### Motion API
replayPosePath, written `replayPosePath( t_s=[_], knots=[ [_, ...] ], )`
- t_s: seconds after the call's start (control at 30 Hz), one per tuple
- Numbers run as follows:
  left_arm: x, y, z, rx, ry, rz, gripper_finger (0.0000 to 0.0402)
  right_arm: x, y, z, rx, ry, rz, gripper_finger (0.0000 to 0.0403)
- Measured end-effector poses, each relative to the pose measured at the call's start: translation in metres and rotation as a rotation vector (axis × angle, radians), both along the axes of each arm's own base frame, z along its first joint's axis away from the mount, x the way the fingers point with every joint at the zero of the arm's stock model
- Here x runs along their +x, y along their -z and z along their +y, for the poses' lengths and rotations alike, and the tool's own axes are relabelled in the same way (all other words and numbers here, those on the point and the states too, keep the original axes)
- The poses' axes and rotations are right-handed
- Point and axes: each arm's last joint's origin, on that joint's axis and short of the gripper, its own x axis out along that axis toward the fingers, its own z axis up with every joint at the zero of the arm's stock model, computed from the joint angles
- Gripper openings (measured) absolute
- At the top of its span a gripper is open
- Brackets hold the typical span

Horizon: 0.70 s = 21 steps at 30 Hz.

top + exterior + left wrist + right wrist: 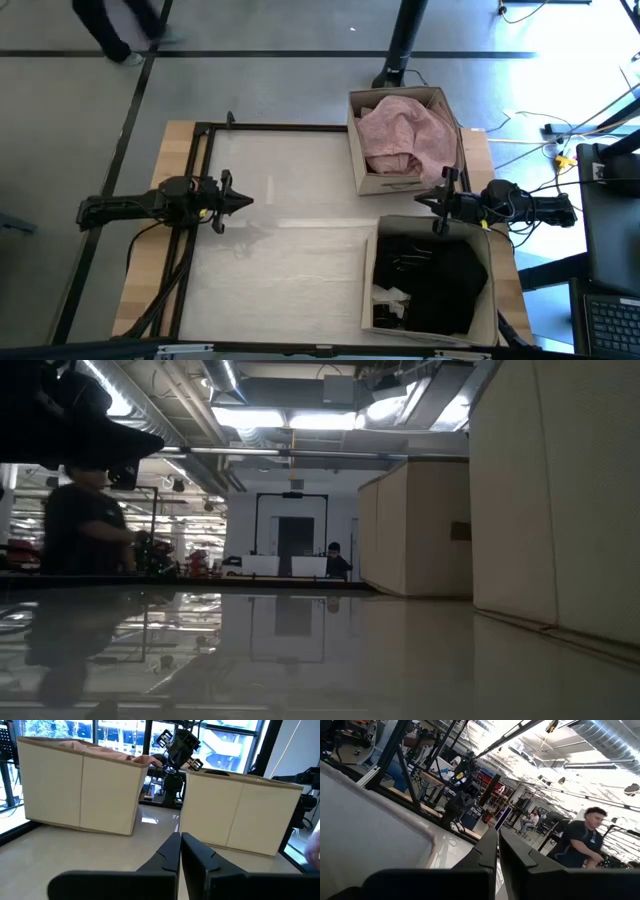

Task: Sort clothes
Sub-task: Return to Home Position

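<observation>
Cloth of pale pink (405,135) fills far box (395,184), black clothes (440,285) near box (369,270); left gripper (246,200), right gripper (420,200) both closed.

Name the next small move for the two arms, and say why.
Probably just let both arms settle at rest: the left gripper and right gripper are shut on nothing, the pink garment sits in the high view's top box, the black clothes lie in its bottom box, and no garment shows on the table.
</observation>
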Motion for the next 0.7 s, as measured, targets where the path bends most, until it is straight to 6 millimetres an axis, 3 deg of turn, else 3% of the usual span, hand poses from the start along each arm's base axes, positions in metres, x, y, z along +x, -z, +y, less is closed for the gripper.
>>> replayPosePath(
  t_s=[0.7],
  knots=[
    [0.0000,0.0003,0.0000,0.000,0.000,0.003,0.0005,0.0003,0.0013,0.0000,-0.001,0.000,0.014,0.0021]
  ],
)
